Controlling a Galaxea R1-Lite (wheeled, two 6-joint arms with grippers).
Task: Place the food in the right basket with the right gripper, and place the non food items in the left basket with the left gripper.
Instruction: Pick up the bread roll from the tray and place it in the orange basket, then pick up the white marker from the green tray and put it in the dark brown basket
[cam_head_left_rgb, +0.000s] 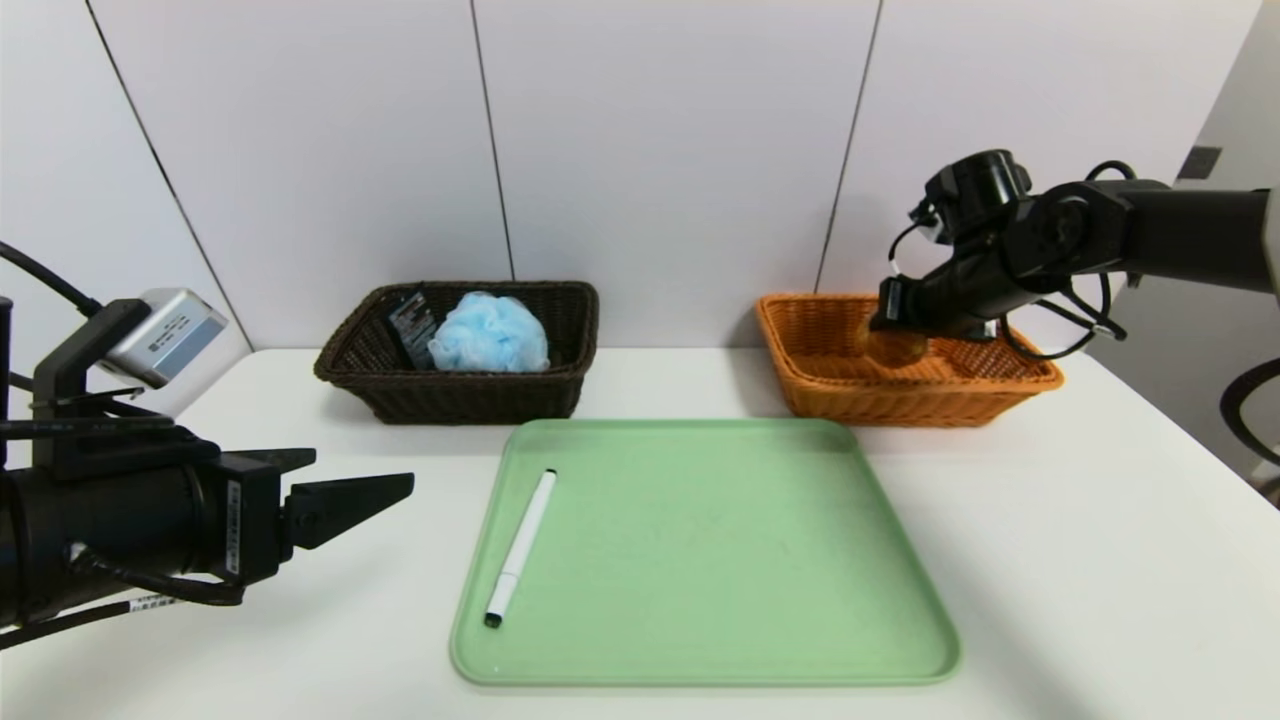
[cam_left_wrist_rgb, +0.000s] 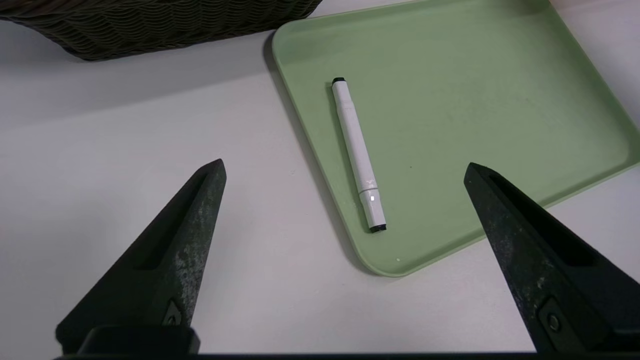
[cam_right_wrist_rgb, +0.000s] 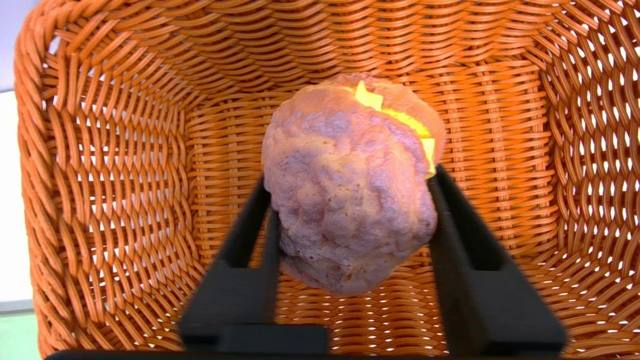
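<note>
Matte black arms (cam_head_left_rgb: 1150, 235) trailing looped cables; scuffed, wedge-shaped black fingers (cam_left_wrist_rgb: 165, 260); silver camera box (cam_head_left_rgb: 165, 335) at left of frame.

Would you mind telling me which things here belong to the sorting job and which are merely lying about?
Job:
- bread puff between right gripper fingers, over orange basket
- white marker on green tray
- brown basket holding blue bath puff and dark packet
- left gripper, open

Lying about:
- nothing
</note>
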